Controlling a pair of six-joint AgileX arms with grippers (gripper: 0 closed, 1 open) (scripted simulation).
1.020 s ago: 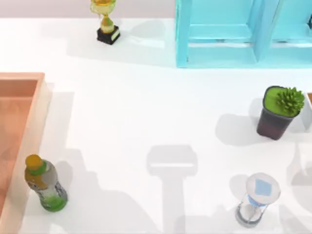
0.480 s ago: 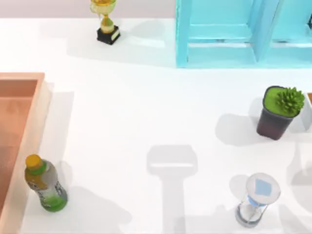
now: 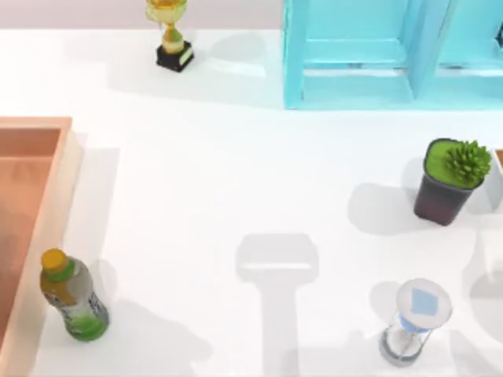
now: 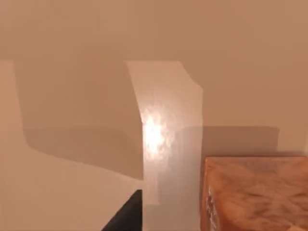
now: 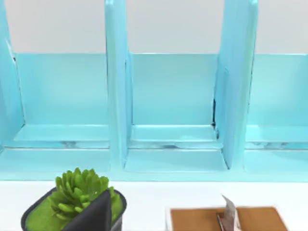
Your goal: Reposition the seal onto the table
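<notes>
Both hands off the seal; its place cannot be told.
Right hand (image 5: 94, 216): whether spread or pressed together, you cannot tell. The potted plant (image 5: 72, 199) sits just beside it, a brown pad (image 5: 192, 219) near, the blue shelf (image 5: 173, 96) beyond. Risk as judged: a sideways sweep tips the pot. This hand rides low and level, facing the shelf. Left hand (image 4: 126, 216): state likewise untellable, aimed down into the wooden tray (image 4: 255, 192), with a reddish-brown marbled block close by.

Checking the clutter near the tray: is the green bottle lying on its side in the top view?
No, the green bottle stands upright on the table, its yellow cap up, beside the wooden tray.
</notes>
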